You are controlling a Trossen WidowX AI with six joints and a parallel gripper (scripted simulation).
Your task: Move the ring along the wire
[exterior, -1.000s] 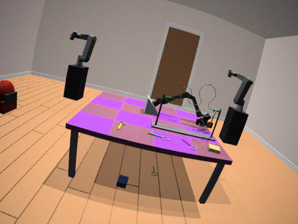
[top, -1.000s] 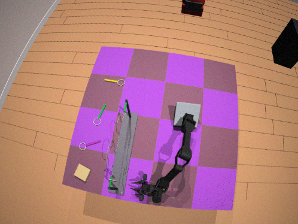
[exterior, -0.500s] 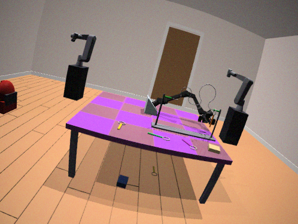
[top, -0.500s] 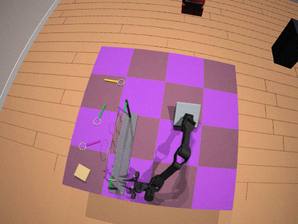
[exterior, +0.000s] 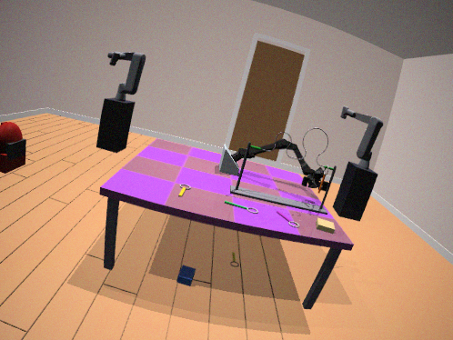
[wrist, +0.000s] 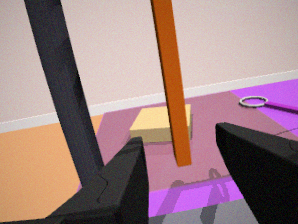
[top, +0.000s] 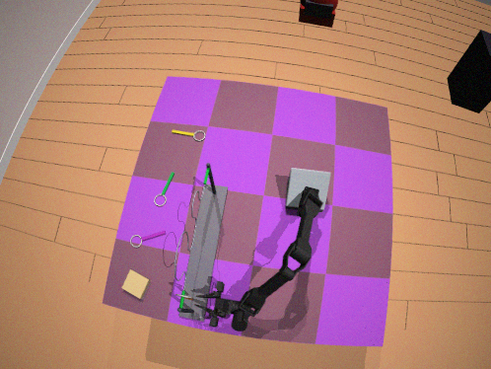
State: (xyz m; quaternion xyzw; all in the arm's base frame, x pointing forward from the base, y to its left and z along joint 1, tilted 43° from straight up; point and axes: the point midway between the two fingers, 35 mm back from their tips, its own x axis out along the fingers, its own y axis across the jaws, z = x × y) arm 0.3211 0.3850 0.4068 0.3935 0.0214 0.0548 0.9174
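Note:
The orange handle [exterior: 322, 183] [wrist: 173, 95] hangs down from the ring at the near green part [top: 182, 300] [exterior: 329, 168], beside the near post [exterior: 328, 191] [wrist: 60, 75]. The ring is small and seen nearly edge-on in the top and exterior views. My gripper [top: 193, 300] [wrist: 179, 139] is open. Its fingers stand on either side of the handle's lower part in the wrist view, with gaps on both sides. The thin grey wire [exterior: 315, 128] rises in loops toward the far green part [top: 206, 176] [exterior: 256, 147] at the far post [top: 211, 179] [exterior: 242, 168].
The grey base [top: 209, 237] [exterior: 277, 199] carries both posts. Beyond it lie a pale yellow block [top: 135, 284] [exterior: 325, 225] [wrist: 155, 125] and loose rings with a magenta handle [top: 153, 236] [wrist: 280, 106], a green handle [top: 168, 184] and a yellow handle [top: 182, 132].

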